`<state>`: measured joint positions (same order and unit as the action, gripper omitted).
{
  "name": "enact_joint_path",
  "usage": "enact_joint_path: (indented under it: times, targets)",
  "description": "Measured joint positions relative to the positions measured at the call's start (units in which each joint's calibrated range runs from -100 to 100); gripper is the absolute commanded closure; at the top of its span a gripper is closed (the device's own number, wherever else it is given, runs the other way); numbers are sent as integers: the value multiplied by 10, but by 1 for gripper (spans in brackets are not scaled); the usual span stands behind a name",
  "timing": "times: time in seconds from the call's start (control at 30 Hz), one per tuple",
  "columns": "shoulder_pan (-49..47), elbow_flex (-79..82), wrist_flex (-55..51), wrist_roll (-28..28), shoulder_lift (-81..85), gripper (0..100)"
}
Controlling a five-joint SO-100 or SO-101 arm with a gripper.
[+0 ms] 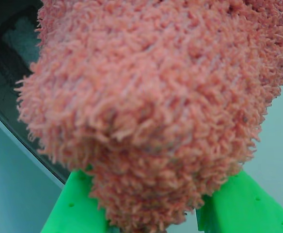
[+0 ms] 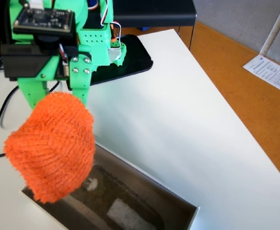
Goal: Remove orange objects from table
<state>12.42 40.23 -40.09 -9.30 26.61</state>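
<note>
The orange bundle (image 1: 151, 111) fills the wrist view, fuzzy and lumpy, pinched between the two green fingers (image 1: 73, 208) at the bottom edge; they are closed tight on it. In the fixed view the bundle (image 2: 51, 146) hangs clear of the bench (image 2: 178, 124), held from above by the gripper (image 2: 58, 103). It hovers over the left end of the grey box (image 2: 130, 201), which sits just below and to its right. Whether its lowest fringe touches the box rim is hard to judge. Beyond the bundle, past the arm, a black slab (image 2: 130, 60) lies on the bench. Right of the bench, on the orange-brown floor (image 2: 236, 81), lies a printed sheet (image 2: 272, 72).
</note>
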Motion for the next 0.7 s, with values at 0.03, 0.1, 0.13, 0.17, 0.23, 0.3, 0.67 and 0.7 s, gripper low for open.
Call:
enact_joint_path:
  times: [0.03, 0.1, 0.13, 0.17, 0.23, 0.3, 0.67, 0.7]
  targets:
    - [0, 0, 0, 0, 0, 95]
    - [0, 0, 0, 0, 0, 95]
    - [0, 0, 4, 0, 0, 95]
    - [0, 0, 5, 0, 0, 95]
    - [0, 0, 6, 0, 0, 95]
    - [0, 0, 6, 0, 0, 95]
    - [-340, -149, 44, 9, 45, 91]
    - [-394, -143, 70, -2, 54, 86]
